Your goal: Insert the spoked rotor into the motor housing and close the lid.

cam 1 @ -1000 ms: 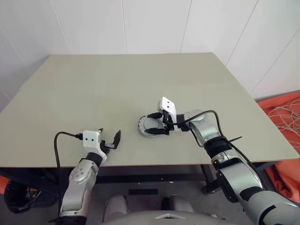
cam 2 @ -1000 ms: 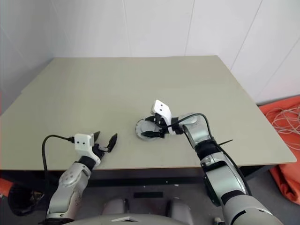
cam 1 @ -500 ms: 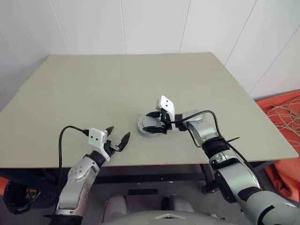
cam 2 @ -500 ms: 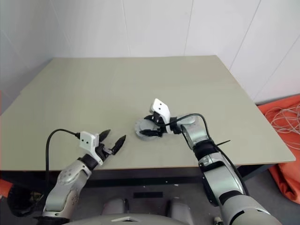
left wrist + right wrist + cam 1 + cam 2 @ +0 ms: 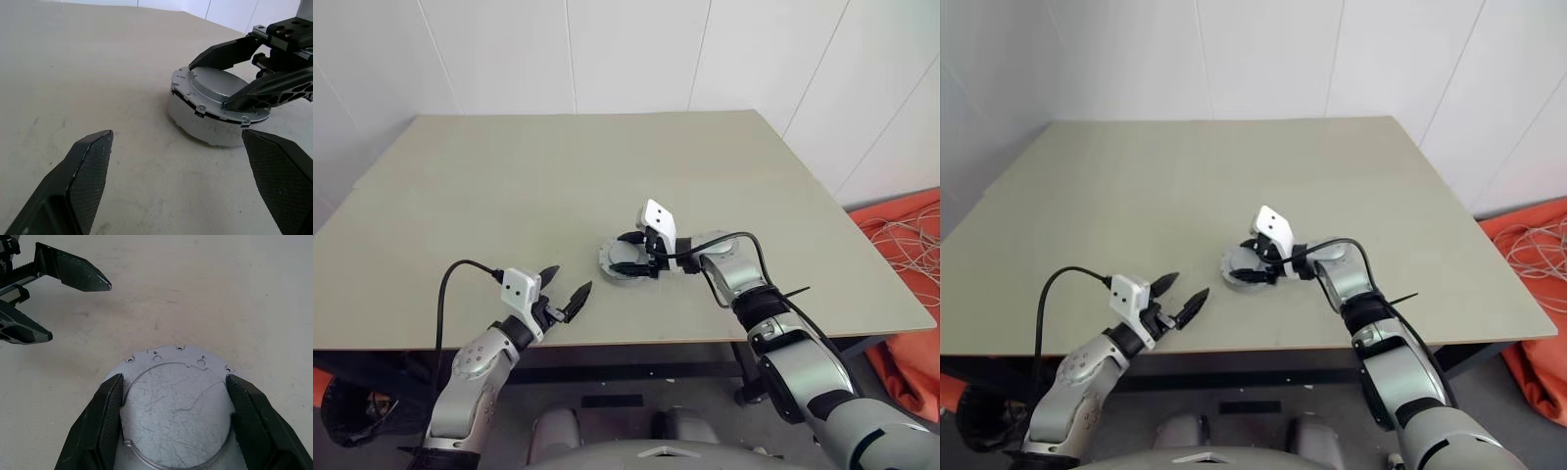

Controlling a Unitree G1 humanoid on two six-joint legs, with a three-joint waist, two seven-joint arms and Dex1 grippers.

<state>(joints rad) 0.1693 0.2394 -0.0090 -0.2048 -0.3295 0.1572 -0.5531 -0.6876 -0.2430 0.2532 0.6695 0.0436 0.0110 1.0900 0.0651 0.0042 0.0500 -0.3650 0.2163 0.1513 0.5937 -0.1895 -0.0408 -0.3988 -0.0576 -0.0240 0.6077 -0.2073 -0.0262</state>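
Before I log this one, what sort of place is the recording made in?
Probably a robot test room or lab, not a home: a bare beige rectangular table against plain white panelled walls, a tangle of pale cables on orange fabric on the floor, and one round grey metal motor assembly as the workpiece.

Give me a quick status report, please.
Left tool open, empty, near table front edge. Right tool straddling lid, seated on housing. Nothing in the way.

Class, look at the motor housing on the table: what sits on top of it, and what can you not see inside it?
The grey lid sits on the motor housing, with the right gripper straddling the lid's raised centre. The lid covers the housing's inside, so the rotor and windings cannot be seen.
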